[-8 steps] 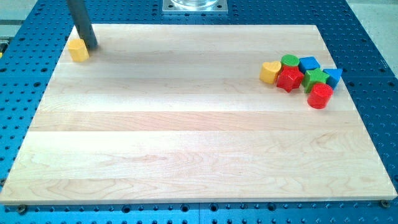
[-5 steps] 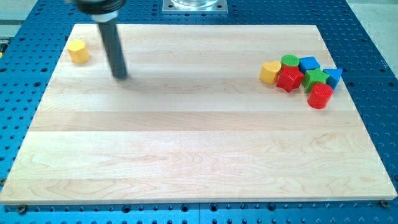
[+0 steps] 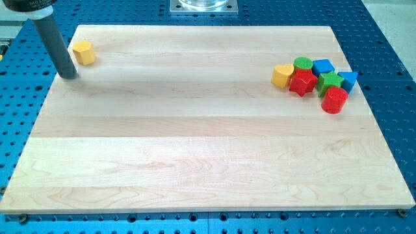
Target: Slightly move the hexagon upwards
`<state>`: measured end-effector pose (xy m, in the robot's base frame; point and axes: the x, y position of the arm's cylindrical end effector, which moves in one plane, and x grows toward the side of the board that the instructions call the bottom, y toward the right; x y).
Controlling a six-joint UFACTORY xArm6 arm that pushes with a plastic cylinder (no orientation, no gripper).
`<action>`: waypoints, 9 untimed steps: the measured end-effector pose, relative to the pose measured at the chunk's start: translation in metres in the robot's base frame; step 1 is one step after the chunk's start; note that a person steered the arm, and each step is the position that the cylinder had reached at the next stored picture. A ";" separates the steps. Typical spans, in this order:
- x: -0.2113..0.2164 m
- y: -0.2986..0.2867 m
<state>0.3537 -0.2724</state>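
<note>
A yellow hexagon block (image 3: 84, 52) sits near the top left corner of the wooden board (image 3: 208, 149). My tip (image 3: 69, 75) rests on the board just below and to the left of the hexagon, a small gap apart from it. The dark rod rises from the tip toward the view's top left.
A cluster of blocks lies at the board's right: a yellow heart (image 3: 282, 75), a green cylinder (image 3: 302, 64), a blue cube (image 3: 323, 67), a red star-like block (image 3: 303, 82), a green star (image 3: 330, 82), a blue triangle (image 3: 348, 80) and a red cylinder (image 3: 335, 99).
My tip swung from right of the hexagon, out toward the board's middle, then back to its lower left. The hexagon sits slightly further right and higher than before.
</note>
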 end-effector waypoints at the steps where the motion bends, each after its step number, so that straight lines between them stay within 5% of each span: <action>1: 0.008 0.002; 4: -0.042 0.031; 7: -0.024 0.004; 9: -0.056 0.016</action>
<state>0.2976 -0.2567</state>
